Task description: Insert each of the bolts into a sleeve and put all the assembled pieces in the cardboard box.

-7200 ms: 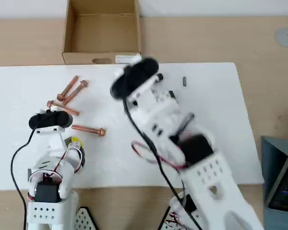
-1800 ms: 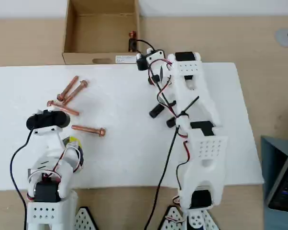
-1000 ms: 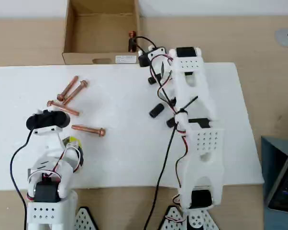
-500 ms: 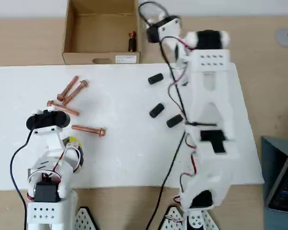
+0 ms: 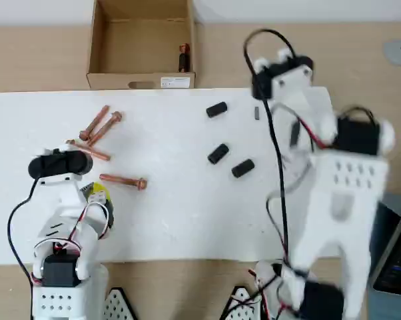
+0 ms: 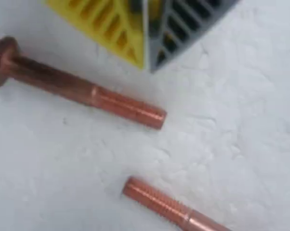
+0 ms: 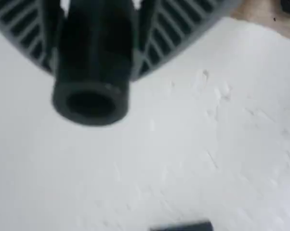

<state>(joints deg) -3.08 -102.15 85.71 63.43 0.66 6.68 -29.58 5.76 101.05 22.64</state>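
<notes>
At the left, the left gripper (image 6: 145, 55) hung low over the white mat (image 5: 160, 220), pinched closed on nothing, just beside two of the four bare bolts (image 5: 122, 181) that lay loose there. Farther along, the cardboard box (image 5: 137, 47) held one assembled piece (image 5: 184, 58) against its right wall, so one of five looked done. Three sleeves (image 5: 218, 153) lay apart near the mat's middle. At the right, the right gripper (image 7: 94, 33) clamped a fourth sleeve (image 7: 91, 91) above the mat with its open end showing, apparently ready for a bolt. Four insertions and four drops into the box seemed left.
</notes>
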